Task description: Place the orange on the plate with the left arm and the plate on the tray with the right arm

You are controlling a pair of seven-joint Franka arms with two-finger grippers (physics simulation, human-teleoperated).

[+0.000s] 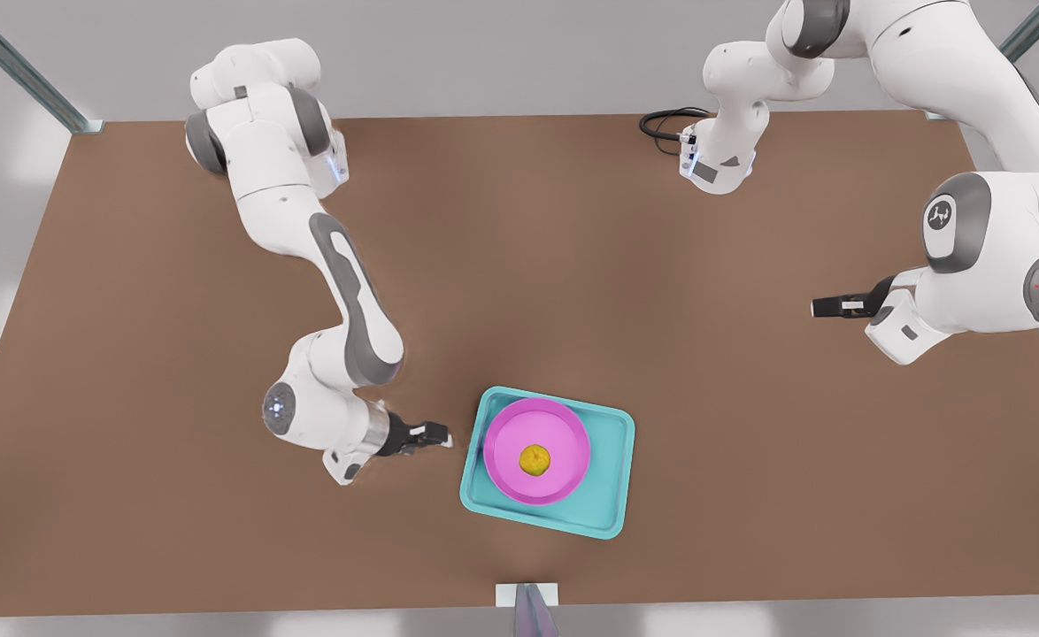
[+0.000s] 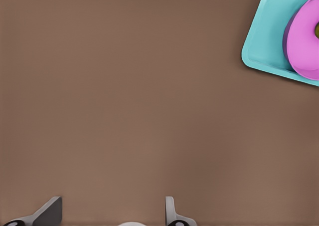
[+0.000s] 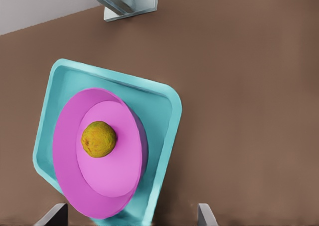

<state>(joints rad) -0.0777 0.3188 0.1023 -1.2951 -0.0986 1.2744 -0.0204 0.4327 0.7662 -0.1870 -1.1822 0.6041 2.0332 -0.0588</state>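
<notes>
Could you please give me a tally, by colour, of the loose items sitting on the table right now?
Yellow-orange: 1, the orange, lying on the plate.
Magenta-pink: 1, the plate, resting in the tray.
Turquoise: 1, the tray, flat on the brown table.
Total: 3 loose items, stacked one on another.

The small yellow-orange orange (image 1: pixel 534 459) with mottled skin sits at the centre of the round magenta plate (image 1: pixel 511 433). The plate rests flat inside the turquoise, round-cornered tray (image 1: pixel 610 478), toward the front view's left side.
</notes>
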